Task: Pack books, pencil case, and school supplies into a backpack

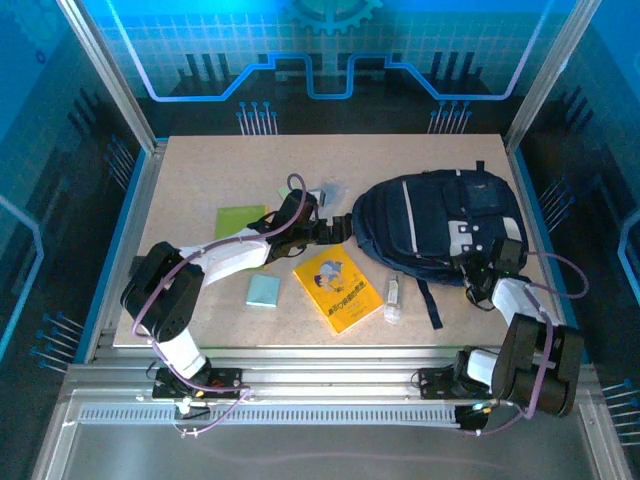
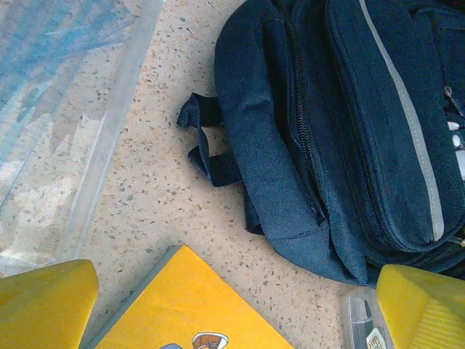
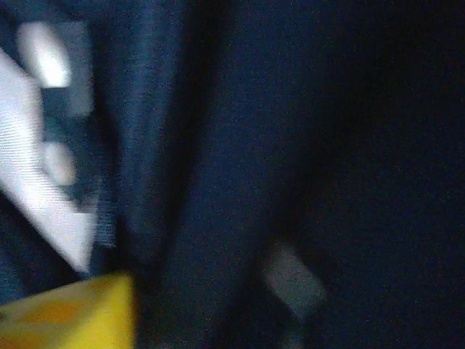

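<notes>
left gripper [image 2: 232,302] spread wide, backpack [image 2: 349,145] and orange-yellow book [image 2: 189,309] near

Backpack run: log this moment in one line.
left gripper open near dark navy fabric backpack | right gripper at backpack | thin orange-yellow book unpacked

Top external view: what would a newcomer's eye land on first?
The navy backpack with grey stripes, lying right of centre on the table. Next comes the orange-yellow book with its cartoon cover, near-left of it, mid-table. The left claw stands open at the backpack's left side, and the right claw is at its near-right edge.
</notes>
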Robot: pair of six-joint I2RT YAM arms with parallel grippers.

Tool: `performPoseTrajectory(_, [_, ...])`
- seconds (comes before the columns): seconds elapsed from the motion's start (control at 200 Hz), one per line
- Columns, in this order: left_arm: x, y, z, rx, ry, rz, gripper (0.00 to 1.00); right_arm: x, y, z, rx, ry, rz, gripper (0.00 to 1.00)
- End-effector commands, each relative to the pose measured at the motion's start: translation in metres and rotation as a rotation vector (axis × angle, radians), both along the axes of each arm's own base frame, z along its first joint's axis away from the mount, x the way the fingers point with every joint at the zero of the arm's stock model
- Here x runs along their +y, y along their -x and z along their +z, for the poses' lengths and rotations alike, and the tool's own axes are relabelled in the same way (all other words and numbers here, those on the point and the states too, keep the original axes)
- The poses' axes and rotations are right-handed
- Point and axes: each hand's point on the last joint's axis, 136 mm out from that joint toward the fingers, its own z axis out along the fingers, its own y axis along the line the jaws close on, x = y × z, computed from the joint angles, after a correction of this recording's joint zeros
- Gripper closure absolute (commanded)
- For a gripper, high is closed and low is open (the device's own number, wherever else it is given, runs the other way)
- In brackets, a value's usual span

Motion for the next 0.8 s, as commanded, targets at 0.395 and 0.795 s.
performPoseTrajectory(0.395, [-0.058, -0.003, 0.025, 0.132, 0.315, -0.035, 0.01, 0.039, -0.063, 0.131, -0.362, -0.052, 0.16, 1.0])
performPoseTrajectory(0.795, [-0.11, 0.026, 0.075, -0.064, 0.326, -0.244, 0.14, 0.082, -0.116, 0.167, -0.416, -0.118, 0.152, 1.0])
